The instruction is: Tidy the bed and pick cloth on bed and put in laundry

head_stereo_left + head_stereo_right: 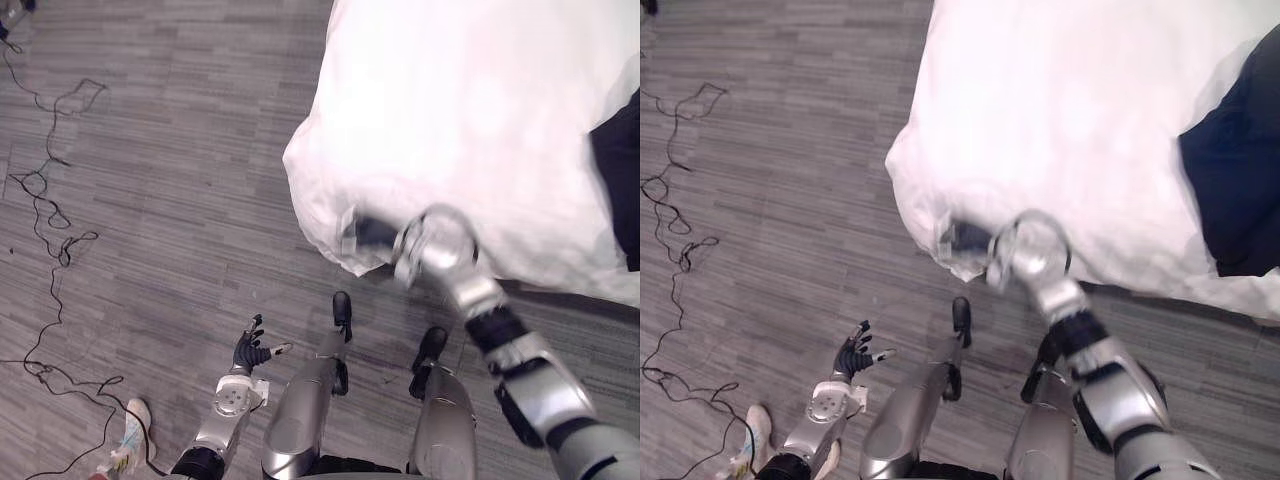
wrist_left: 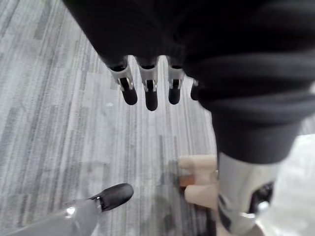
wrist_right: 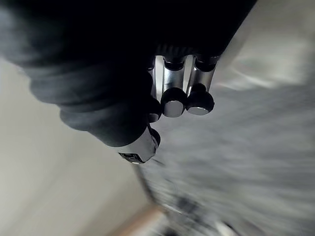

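Dark cloth (image 1: 1238,190) lies on the bed's white cover (image 1: 1060,100), at its right side, well apart from my right hand (image 1: 962,240), which is at the bed's near corner; whether that hand is open or closed I cannot tell. My left hand (image 1: 250,350) hangs over the floor (image 1: 150,200), fingers loose, empty. Risk: my right hand snags the soft, puffy cover (it drapes over the corner) and drags it, untidying the bed.
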Available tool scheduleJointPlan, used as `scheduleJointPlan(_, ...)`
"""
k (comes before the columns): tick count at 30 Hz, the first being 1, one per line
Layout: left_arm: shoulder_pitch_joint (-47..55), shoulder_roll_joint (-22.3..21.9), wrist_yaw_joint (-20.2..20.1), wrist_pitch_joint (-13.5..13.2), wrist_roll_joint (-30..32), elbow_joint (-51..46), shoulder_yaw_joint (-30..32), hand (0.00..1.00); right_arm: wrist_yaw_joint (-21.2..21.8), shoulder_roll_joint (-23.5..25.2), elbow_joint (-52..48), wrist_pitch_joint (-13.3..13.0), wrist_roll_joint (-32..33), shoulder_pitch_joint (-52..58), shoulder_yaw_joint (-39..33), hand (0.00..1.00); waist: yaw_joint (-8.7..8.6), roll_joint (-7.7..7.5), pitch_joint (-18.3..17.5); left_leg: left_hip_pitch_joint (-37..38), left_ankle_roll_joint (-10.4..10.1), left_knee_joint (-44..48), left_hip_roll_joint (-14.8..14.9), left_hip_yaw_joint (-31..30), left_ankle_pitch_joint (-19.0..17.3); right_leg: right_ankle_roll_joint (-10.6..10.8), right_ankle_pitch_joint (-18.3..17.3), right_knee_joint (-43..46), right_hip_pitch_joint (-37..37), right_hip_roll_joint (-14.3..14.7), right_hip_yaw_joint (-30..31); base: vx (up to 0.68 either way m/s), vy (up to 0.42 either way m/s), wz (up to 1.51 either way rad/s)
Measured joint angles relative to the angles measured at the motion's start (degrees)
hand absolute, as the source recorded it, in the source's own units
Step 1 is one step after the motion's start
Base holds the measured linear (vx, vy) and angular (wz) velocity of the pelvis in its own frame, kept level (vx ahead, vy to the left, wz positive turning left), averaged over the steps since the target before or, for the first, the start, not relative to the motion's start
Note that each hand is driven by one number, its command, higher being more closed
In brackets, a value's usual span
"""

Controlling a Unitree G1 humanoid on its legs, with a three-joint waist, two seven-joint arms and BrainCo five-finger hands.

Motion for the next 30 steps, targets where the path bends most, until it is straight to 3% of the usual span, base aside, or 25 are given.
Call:
scheduleJointPlan(2,0.65,0.52,-0.04,0.11,0.14,1.0,0.26,0.0,-2.06,1.08,-11.35,-6.77,0.6,-0.3,1.06,1.0,-0.17,-2.69,-0.59,4.33,-0.5,0.09,1.25,1.35,-0.9,-0.52,0.58,-2.25,4.53,1.46,0.61,0.03,-0.067,-0.36)
scheduleJointPlan(5,1.03,0.89,0.12,0.89,0.46,2.34,0.17,0.0,-4.3,4.78,-24.8,-12.94,5.95,-3.3,1.01,1.0,-0.13,-5.76,-3.03,5.23,-1.18,0.7,2.76,2.49,-2.07,-1.12,0.84,-3.71,5.44,3.09,1.43,-0.03,-0.066,-0.29)
scheduleJointPlan(8,0.46,0.75,0.43,2.5,0.46,3.08,-1.8,0.0,-7.82,7.23,-31.16,-14.77,8.78,-6.34,0.18,1.0,-0.27,-6.63,-3.53,5.42,-1.29,0.69,3.2,2.62,-1.91,-1.53,1.26,-4.19,5.69,3.62,1.53,-0.01,-0.031,-0.07)
scheduleJointPlan(11,-0.05,0.45,1.35,4.34,0.5,3.07,-2.13,0.0,-12.98,8.23,-31.62,-13.54,9.3,-9.71,-5.21,1.0,-0.25,-6.35,-3.46,4.53,-1.14,0.49,3.18,3.24,-1.5,-1.6,2.08,-4.19,4.32,3.74,2.33,-0.01,0.004,-0.08)
scheduleJointPlan(13,-1.4,0.47,1.73,5.29,0.48,2.98,-2.81,0.0,-14.91,7.89,-32.25,-12.4,10.5,-12.39,-12.1,1.0,-0.22,-5.72,-3.35,2.47,-0.97,0.46,3.13,3.38,-1.04,-1.55,2.73,-4.08,2.12,3.75,2.78,-0.05,0.016,-0.05)
scheduleJointPlan(16,-4.43,0.1,2.73,6.8,0.34,2.98,-6.11,0.0,-18.53,6.99,-32.46,-10.12,11.96,-17.42,-22.56,1.0,0.04,-3.23,-3.0,-2.77,-0.22,0.44,2.65,4.24,0.36,-1.59,3.69,-2.16,-4.36,3.13,4.01,-0.03,0.015,-0.08)
scheduleJointPlan(18,-5.29,-0.72,2.98,7.77,0.29,3.08,-7.52,0.0,-20.2,5.04,-31.06,-8.75,12.12,-18.58,-24.29,1.0,0.23,-1.57,-2.46,-4.24,0.1,0.56,1.96,4.78,0.73,-1.39,3.46,-0.45,-6.92,2.29,4.94,-0.01,0.021,-0.09)
scheduleJointPlan(22,-5.8,-2.4,3.06,8.07,-0.14,3.57,-10.89,0.0,-25.1,1.09,-16.39,-5.94,14.0,-19.25,-29.8,1.0,0.94,3.12,-2.46,-6.83,0.5,0.72,0.65,4.86,1.01,-0.82,2.46,3.03,-11.44,0.85,6.36,0.0,0.004,0.0)
scheduleJointPlan(23,-5.83,-2.63,3.06,7.8,-0.16,3.8,-10.88,0.0,-25.06,0.38,-14.98,-6.69,14.56,-19.41,-30.28,1.0,1.28,3.81,-2.27,-7.02,0.55,0.71,0.59,4.93,1.05,-0.82,2.46,3.19,-11.85,0.79,6.57,0.01,-0.007,-0.08)
scheduleJointPlan(25,-5.84,-2.8,2.92,7.09,-0.17,5.26,-10.88,0.0,-25.03,0.21,-13.04,-7.74,16.69,-20.8,-30.33,1.0,1.38,5.04,-2.07,-6.79,0.57,0.72,0.55,5.27,1.06,-0.82,2.45,3.54,-12.11,0.63,6.98,0.0,-0.017,-0.12)
scheduleJointPlan(27,-5.75,-2.78,2.47,3.82,-0.09,6.5,-10.5,0.0,-24.95,0.21,-6.75,-10.05,20.04,-21.42,-30.83,1.0,1.31,5.74,-2.21,-5.26,0.59,0.81,0.51,5.44,1.04,-0.77,2.15,3.63,-10.95,0.6,7.47,-0.02,-0.028,-0.04)
scheduleJointPlan(29,-4.91,-2.68,2.15,-0.48,-0.05,5.8,-9.68,0.0,-24.91,0.49,-5.06,-11.7,25.64,-19.05,-34.0,1.0,0.36,5.96,-2.16,-3.84,0.95,1.14,0.29,5.21,0.51,-0.34,1.7,3.09,-9.28,0.57,7.52,-0.05,-0.013,0.08)
scheduleJointPlan(30,-4.36,-2.66,1.95,-1.35,-0.05,5.25,-9.17,0.0,-24.91,0.82,-5.12,-12.06,27.02,-18.01,-35.14,1.0,-0.04,5.94,-2.16,-3.42,0.72,1.18,0.22,5.22,0.01,-0.17,1.29,2.83,-8.8,0.54,7.55,-0.03,-0.001,0.01)
